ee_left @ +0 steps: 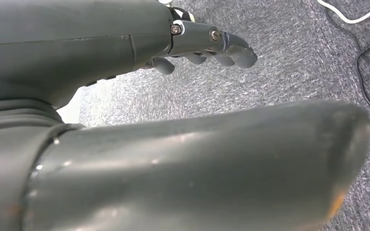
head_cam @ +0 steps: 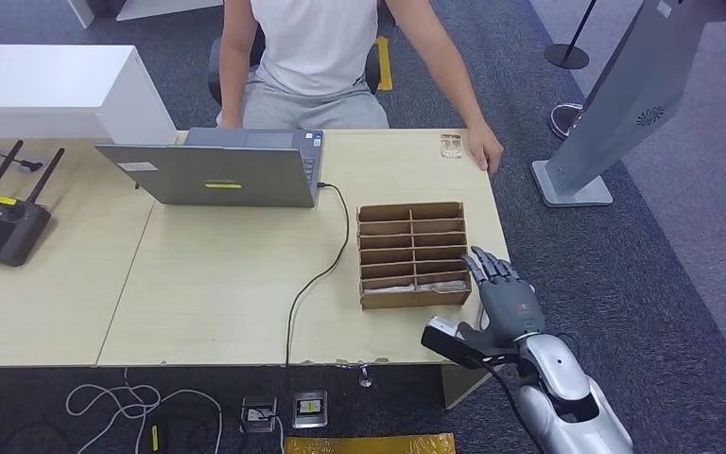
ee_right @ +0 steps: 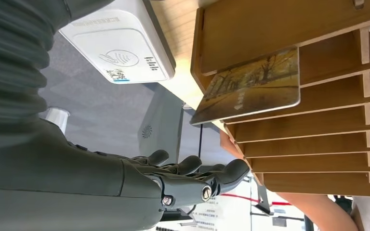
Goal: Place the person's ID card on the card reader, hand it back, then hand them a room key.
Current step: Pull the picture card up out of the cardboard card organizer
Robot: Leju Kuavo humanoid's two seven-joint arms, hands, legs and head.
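Note:
My right hand [head_cam: 501,298] hovers at the table's near right corner, just right of the wooden card rack [head_cam: 411,255], with its fingers [ee_right: 192,166] stretched out and nothing in it. A picture-printed key card [ee_right: 250,86] sticks out of one rack slot. Close beside the rack lies the white card reader [ee_right: 120,53]. A small card [head_cam: 451,145] rests at the table's far edge, next to the person's hand [head_cam: 485,151]. My left hand [ee_left: 207,45] hangs over the carpet, fingers loosely apart, holding nothing.
An open laptop [head_cam: 222,170] stands at the back of the table, its cable [head_cam: 317,274] running to the front edge beside the rack. A black remote controller sits far left. A grey stand [head_cam: 614,113] rises on the floor to the right.

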